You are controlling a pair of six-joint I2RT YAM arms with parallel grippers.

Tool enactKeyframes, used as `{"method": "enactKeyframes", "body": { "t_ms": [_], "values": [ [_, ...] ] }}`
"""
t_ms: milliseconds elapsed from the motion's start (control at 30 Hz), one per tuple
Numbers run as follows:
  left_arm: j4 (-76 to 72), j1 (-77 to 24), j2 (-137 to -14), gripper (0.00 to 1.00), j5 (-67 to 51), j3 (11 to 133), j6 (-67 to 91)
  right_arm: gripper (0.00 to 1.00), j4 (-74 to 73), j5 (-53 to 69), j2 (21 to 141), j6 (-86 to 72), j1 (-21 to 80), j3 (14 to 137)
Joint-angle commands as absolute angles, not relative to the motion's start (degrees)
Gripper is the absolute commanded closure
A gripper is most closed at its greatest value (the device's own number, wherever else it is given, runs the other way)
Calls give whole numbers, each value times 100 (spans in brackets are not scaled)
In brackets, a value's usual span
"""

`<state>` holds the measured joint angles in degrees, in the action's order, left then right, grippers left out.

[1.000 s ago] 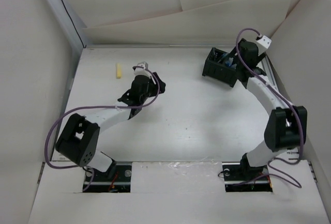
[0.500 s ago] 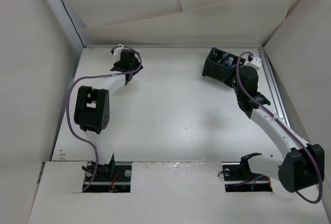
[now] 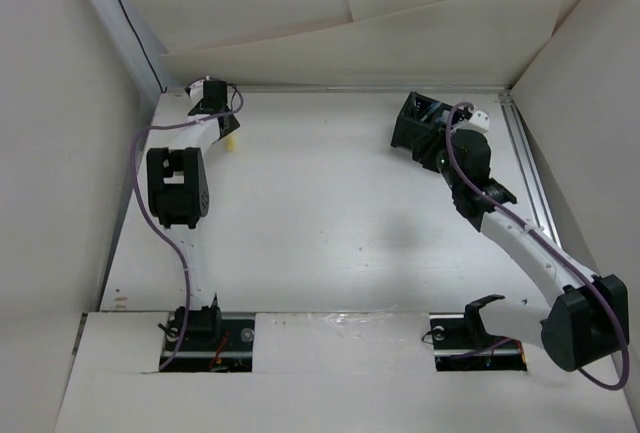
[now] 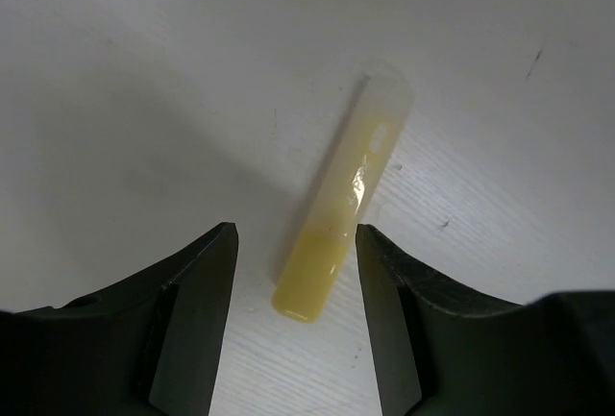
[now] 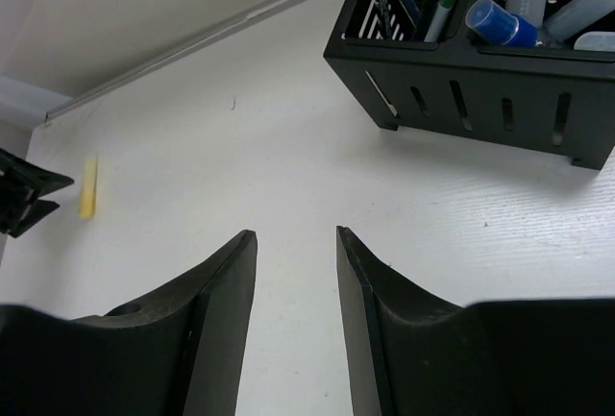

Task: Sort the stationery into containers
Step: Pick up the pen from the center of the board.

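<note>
A yellow highlighter (image 4: 341, 233) lies flat on the white table at the back left, also seen as a yellow highlighter (image 3: 231, 140) and a small yellow highlighter (image 5: 88, 187). My left gripper (image 4: 296, 232) hangs over it, open, with the highlighter's near end between the jaws and untouched. The black two-compartment container (image 3: 418, 121) stands at the back right. In the right wrist view the container (image 5: 480, 85) holds several pens and a blue-capped marker (image 5: 495, 22). My right gripper (image 5: 295, 233) is open and empty, just in front of the container.
White walls close in the table at the back and on both sides. A metal rail (image 3: 525, 168) runs along the right edge. The left gripper (image 3: 220, 111) is near the back-left corner, and the right gripper (image 3: 443, 153) stands beside the container.
The left arm swung from mid-table to the back left, over the highlighter. The right gripper came away from above the container, shut and partly reopened.
</note>
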<state>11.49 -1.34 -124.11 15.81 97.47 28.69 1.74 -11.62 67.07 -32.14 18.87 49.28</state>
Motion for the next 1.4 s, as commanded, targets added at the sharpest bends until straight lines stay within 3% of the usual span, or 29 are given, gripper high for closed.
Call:
{"method": "enactKeyframes", "body": {
  "t_ms": [0, 333, 433, 533, 567, 600, 733, 900, 1100, 1167, 1367],
  "values": [
    [1547, -229, -12533, 51, 1538, 10142, 2294, 55, 510, -1029, 6662, -3111, 1960, 5027],
    [1854, -229, -13157, 51, 1239, 10757, 1969, 55, 562, -1195, 6873, -3059, 2364, 5133],
    [1960, -229, -13324, 57, 1345, 10828, 1969, 55, 562, -1257, 6873, -3059, 2364, 5133],
    [2083, -229, -13377, 72, 1458, 10880, 1969, 54, 562, -1310, 6873, -3059, 2364, 5133],
    [2083, -229, -13377, 77, 1459, 10785, 1969, 49, 562, -1310, 6873, -3059, 2364, 5133],
    [2022, -229, -13316, 88, 1459, 10723, 2038, 46, 562, -1310, 6873, -3059, 2364, 5133],
    [1759, -229, -12947, 100, 1214, 10328, 2267, 32, 562, -1161, 6935, -3059, 2364, 5246],
    [1442, -780, -12095, 100, 1265, 9618, 2539, 21, 562, -722, 7390, -3006, 2364, 5422],
    [-59, -1590, -10656, 100, 397, 7887, 2777, 20, 510, 43, 7901, -2945, 2364, 5721],
    [-1143, -2228, -10050, 100, -398, 6416, 2856, 20, 510, 297, 8128, -2944, 2416, 5835],
    [-2133, -2917, -9607, 100, -870, 5433, 2681, 20, 562, 413, 8498, -3076, 2478, 5967]
  ]
}}
